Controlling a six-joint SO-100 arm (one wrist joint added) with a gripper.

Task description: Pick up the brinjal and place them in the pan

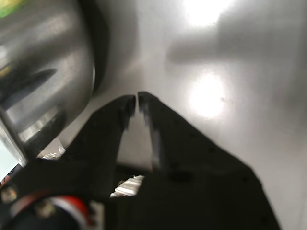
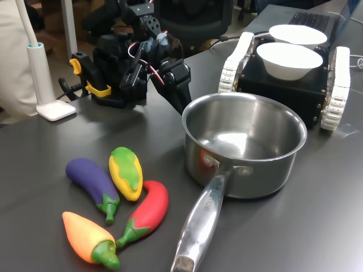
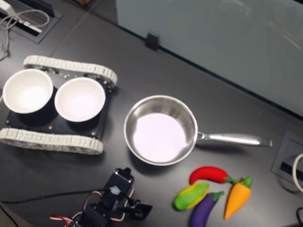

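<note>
The purple brinjal [image 2: 91, 178] with its green stem cap lies on the dark table at the first exterior view's lower left, and at the bottom of the second exterior view [image 3: 203, 210]. The steel pan [image 2: 255, 175] stands empty mid-table [image 3: 161, 137], its long handle pointing toward the second exterior view's right. My black gripper [image 1: 137, 99] hangs low over the bare table just beside the pan's outer wall [image 1: 43, 72], far from the brinjal. Its fingertips almost touch and hold nothing. Both exterior views show the gripper [image 2: 182, 105] [image 3: 142, 210] beside the pan.
Beside the brinjal lie a yellow-green corn [image 2: 126, 171], a red chili [image 2: 148, 211] and an orange pepper [image 2: 88, 235]. A tracked black vehicle [image 2: 283, 85] carrying two white bowls [image 3: 79, 98] stands behind the pan. A white lamp base [image 2: 55, 109] sits by the arm's mount.
</note>
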